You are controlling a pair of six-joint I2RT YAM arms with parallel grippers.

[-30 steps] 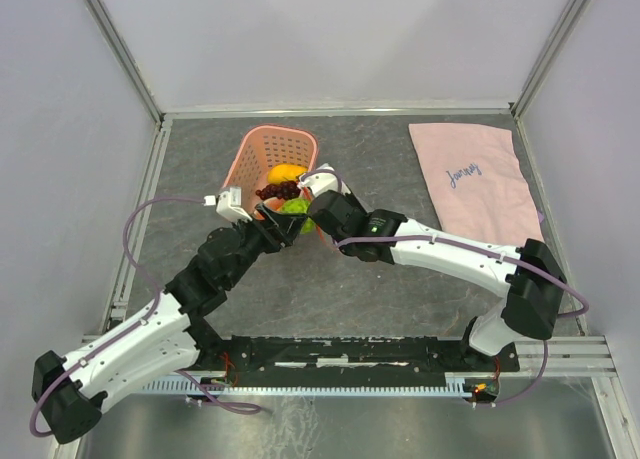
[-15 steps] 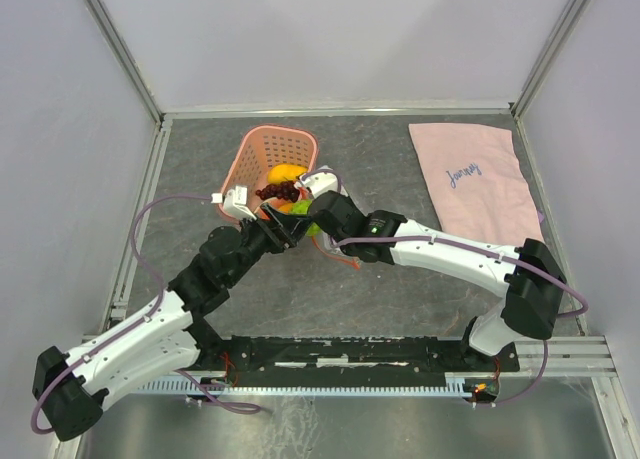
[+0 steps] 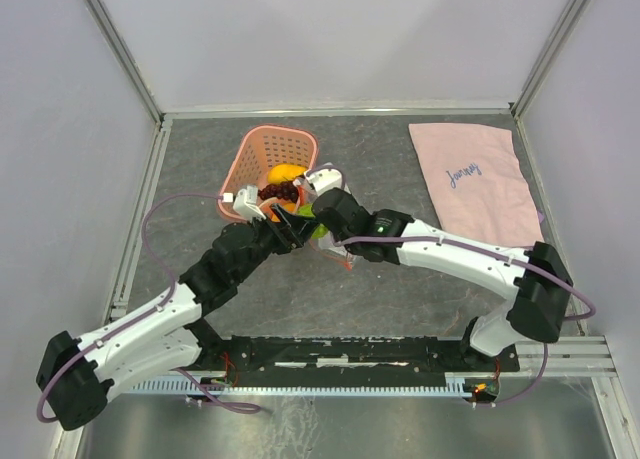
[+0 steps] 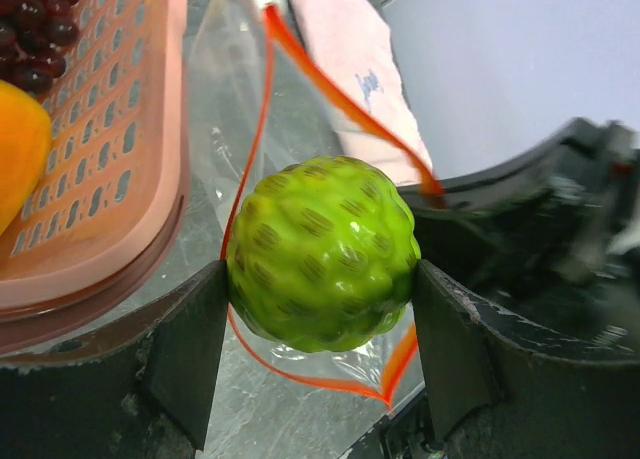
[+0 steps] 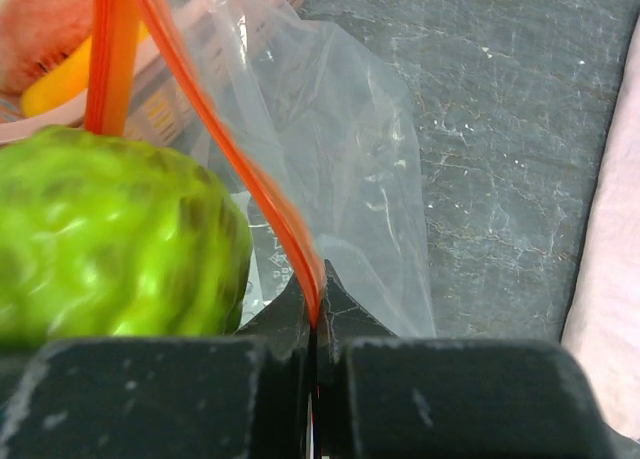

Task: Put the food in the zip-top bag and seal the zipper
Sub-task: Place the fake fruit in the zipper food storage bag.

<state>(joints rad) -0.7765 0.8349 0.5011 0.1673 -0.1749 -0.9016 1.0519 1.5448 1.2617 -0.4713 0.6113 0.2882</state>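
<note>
Closely, green piece (image 4: 320,254) at zipper (image 4: 262,109) edge, basket (image 4: 120,159) alongside

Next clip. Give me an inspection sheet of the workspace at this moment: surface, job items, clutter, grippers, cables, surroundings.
Surface: dark grey table; no spills seen.
Job's things: green round piece at the open mouth of the zip-top bag; zipper unsealed; grape bunch and orange fruit lie in the pink basket.
Clutter: pink cloth lying flat at the far right.
Grippers: left gripper closed on the green round piece; right gripper shut on the zipper.
Cables: purple cables loop along both arms; no snag seen.
Surroundings: pale walls and a metal frame; nothing else seen.
</note>
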